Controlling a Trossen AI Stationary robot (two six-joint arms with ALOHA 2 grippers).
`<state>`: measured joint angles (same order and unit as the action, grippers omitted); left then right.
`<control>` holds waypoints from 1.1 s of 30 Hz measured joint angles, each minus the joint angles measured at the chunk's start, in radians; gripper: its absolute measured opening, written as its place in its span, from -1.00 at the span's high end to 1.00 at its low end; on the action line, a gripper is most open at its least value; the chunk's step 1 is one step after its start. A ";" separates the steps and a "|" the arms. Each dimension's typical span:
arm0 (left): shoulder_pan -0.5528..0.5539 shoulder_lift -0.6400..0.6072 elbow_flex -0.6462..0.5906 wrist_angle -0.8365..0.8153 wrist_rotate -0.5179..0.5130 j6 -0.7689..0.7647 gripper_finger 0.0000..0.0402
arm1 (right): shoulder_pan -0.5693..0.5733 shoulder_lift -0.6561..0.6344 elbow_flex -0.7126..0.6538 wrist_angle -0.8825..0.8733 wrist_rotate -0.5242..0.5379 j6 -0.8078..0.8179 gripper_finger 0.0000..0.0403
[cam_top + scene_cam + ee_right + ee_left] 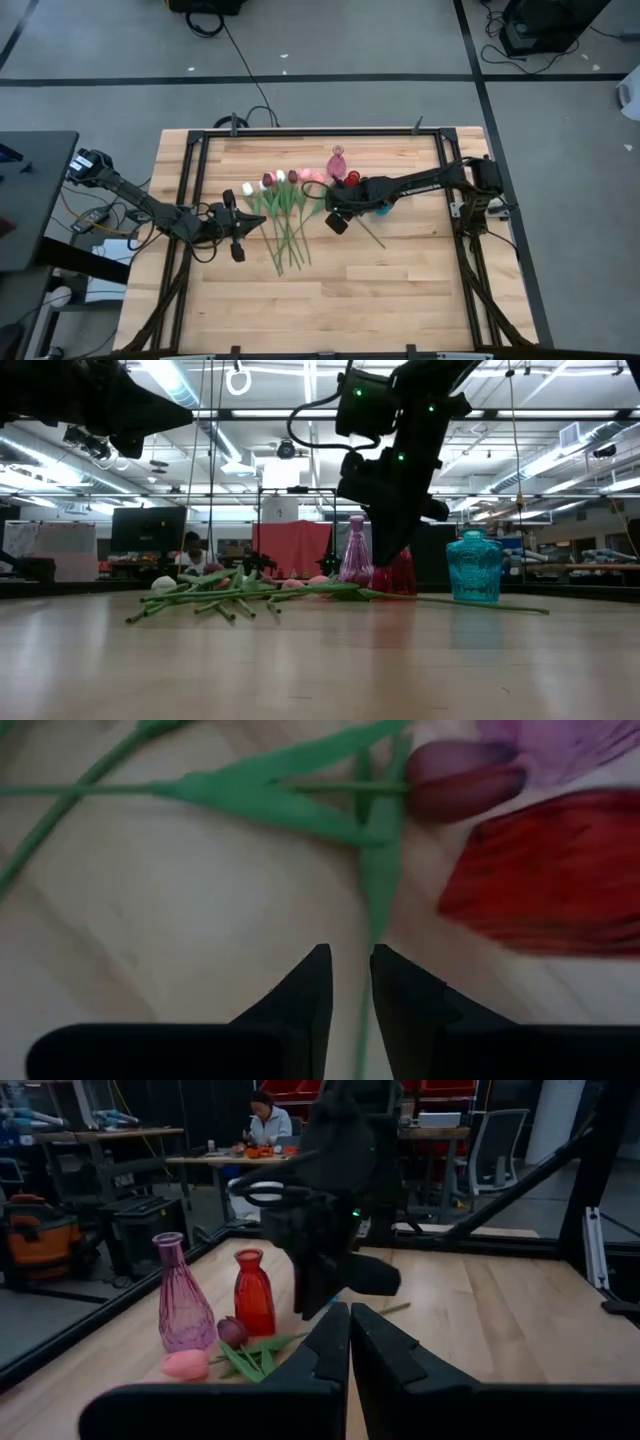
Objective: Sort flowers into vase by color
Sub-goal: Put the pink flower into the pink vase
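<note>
1. High view: I see the long-stemmed artificial tulips fanned on the wooden table, left of the translucent pink glass vase. The right gripper hangs beside them; the left gripper waits on their other side.
2. Low view: the teal glass vase stands right of the pink one.
3. Left wrist view: my left fingers look nearly closed, empty. The red glass vase stands just beside the pink vase.
4. Right wrist view: a narrow gap between the fingers, nothing gripped; a dark red tulip lies against the red vase.

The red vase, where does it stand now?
In the high view, the red vase stands at the table's far middle, beside the pink vase, just by the right gripper.
</note>
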<state>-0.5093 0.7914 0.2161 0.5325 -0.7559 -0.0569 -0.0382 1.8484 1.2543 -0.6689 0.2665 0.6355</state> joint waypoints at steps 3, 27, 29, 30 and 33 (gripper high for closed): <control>0.000 0.000 0.000 0.000 0.000 0.000 0.91 | -0.005 0.000 -0.003 0.018 0.012 -0.036 0.57; -0.002 0.000 0.000 -0.012 0.001 -0.026 0.90 | -0.001 0.124 -0.005 0.001 -0.004 0.018 0.29; -0.002 0.001 0.000 -0.012 0.001 -0.026 0.90 | -0.004 0.126 -0.004 0.002 -0.019 0.017 0.38; -0.002 0.001 0.000 -0.012 0.006 -0.028 0.90 | -0.004 0.136 -0.003 0.004 -0.023 0.019 0.44; -0.002 0.001 0.000 -0.015 0.009 -0.030 0.90 | -0.003 0.140 -0.002 0.014 -0.033 0.023 0.73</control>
<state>-0.5114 0.7921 0.2161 0.5179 -0.7471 -0.0864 -0.0416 1.9887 1.2520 -0.6547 0.2334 0.6586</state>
